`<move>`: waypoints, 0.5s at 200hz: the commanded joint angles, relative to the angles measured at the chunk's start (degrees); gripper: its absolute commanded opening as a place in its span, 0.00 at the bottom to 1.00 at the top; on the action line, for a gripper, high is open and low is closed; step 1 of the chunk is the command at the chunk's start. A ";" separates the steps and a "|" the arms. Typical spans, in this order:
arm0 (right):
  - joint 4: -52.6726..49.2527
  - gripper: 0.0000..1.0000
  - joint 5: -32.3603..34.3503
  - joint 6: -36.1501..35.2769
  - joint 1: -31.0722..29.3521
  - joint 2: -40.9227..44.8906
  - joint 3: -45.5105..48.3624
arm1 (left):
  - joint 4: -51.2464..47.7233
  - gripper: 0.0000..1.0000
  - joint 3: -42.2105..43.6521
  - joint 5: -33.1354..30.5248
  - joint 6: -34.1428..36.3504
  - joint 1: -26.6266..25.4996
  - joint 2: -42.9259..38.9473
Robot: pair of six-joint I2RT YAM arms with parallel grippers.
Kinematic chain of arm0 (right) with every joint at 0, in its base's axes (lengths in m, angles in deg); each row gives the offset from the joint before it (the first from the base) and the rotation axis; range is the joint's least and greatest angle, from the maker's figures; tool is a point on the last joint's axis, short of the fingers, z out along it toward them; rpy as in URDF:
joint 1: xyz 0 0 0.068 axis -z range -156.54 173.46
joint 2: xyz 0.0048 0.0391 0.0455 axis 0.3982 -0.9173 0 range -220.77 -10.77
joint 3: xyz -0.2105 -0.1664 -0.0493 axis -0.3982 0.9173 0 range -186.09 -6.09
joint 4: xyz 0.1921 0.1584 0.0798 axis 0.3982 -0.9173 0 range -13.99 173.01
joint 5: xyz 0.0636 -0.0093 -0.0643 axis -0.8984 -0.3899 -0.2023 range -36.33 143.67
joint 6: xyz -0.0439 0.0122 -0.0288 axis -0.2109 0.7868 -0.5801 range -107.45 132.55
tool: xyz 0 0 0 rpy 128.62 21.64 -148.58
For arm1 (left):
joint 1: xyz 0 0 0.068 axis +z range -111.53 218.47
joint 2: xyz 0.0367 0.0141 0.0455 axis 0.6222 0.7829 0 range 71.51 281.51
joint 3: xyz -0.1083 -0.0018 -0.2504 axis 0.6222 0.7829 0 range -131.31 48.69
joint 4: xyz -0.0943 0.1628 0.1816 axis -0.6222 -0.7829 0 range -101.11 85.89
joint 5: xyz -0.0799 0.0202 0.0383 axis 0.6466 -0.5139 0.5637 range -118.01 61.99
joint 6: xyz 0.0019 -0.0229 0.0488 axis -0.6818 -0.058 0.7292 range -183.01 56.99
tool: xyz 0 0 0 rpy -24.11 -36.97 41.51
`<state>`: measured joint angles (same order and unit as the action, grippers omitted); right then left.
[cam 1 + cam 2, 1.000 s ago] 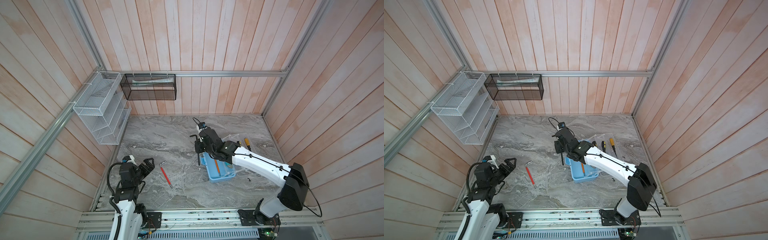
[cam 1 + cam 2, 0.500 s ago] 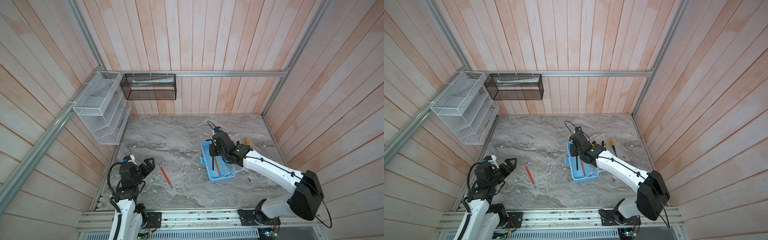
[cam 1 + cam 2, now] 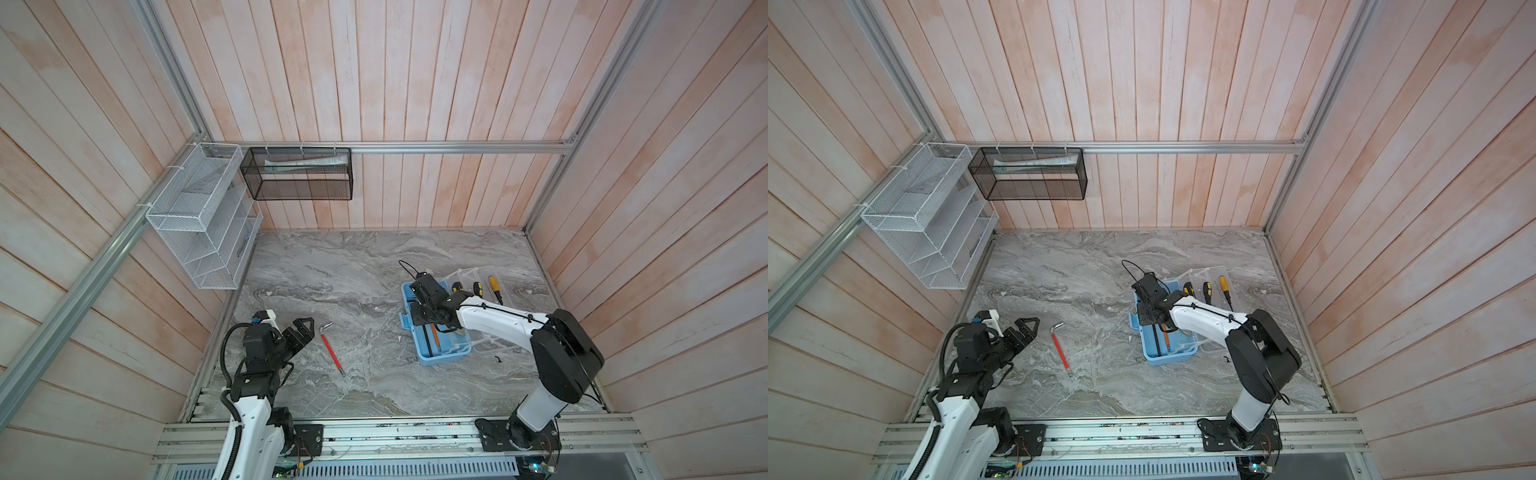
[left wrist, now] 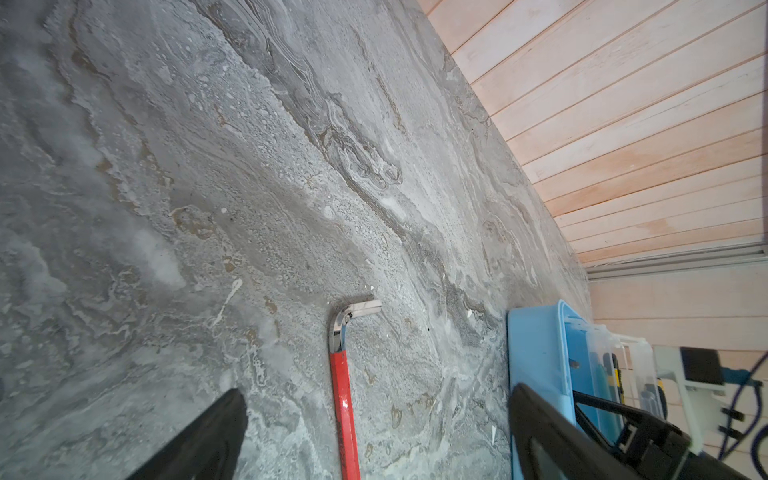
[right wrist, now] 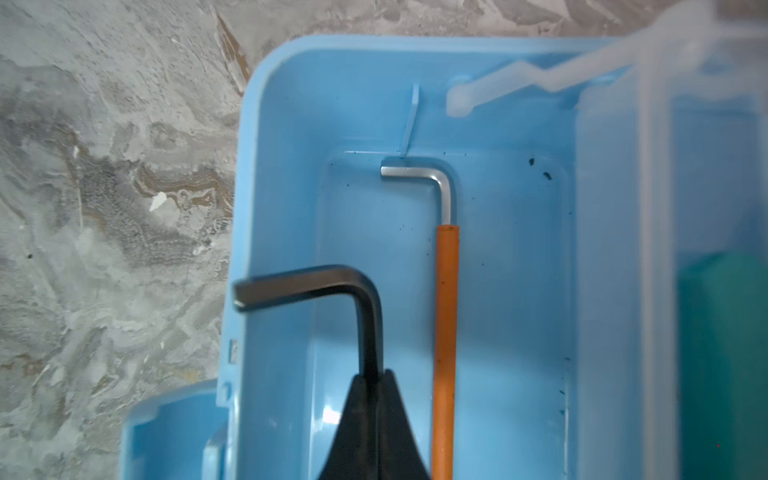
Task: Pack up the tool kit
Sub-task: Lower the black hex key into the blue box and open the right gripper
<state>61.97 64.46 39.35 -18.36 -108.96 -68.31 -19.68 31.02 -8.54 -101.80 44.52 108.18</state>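
Observation:
The light blue box (image 3: 444, 358) (image 3: 1169, 358) of the tool kit stands open at the right of the marble floor. My right gripper (image 5: 371, 376) is shut on a black hex key (image 5: 365, 316). It holds the key over the box's left part (image 5: 266, 166), with the short arm sticking out past the rim. An orange hex key (image 5: 445, 332) lies on the box floor beside it. On the table lies a red hex key (image 3: 331, 347) (image 4: 344, 399). My left gripper (image 3: 305, 326) (image 4: 376, 392) stands open just left of it, holding nothing.
Three screwdrivers (image 3: 478, 287) lie in clear plastic (image 3: 469, 274) to the right of the box. A white wire rack (image 3: 203, 224) and a black mesh basket (image 3: 297, 178) hang on the walls. A small black bit (image 3: 497, 358) lies right of the box.
My right gripper has carried the black hex key from left of the box to over its inside. The left arm and the red hex key have not moved.

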 commanded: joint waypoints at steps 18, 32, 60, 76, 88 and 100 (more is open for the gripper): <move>-0.91 0.00 -1.63 -0.94 1.22 -4.46 -4.86 | 0.38 1.00 -1.47 -0.17 0.59 -1.13 -0.10; -1.60 0.00 -1.65 -1.48 1.22 -5.31 -6.35 | -0.05 1.00 -1.68 -0.56 0.88 -1.13 -0.30; -3.98 0.00 -1.54 -3.34 1.13 -4.24 -9.57 | -1.18 1.00 -2.68 -1.72 1.80 -1.16 -0.78; -5.41 0.03 -0.93 -6.07 -0.19 -2.41 -12.17 | -1.41 1.00 -4.07 -2.67 2.89 -1.16 -0.55; -5.44 0.10 -0.57 -8.59 -2.40 -1.13 -14.30 | -1.35 1.00 -5.52 -3.97 3.71 -1.15 0.05; -4.88 0.17 -1.82 -10.27 -4.95 -0.86 -16.67 | -2.09 1.00 -7.52 -6.14 4.44 -1.15 0.80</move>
<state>58.43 63.30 34.22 -18.80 -112.88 -80.24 -21.24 27.87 -10.58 -100.14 43.58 108.25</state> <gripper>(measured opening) 0.120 0.997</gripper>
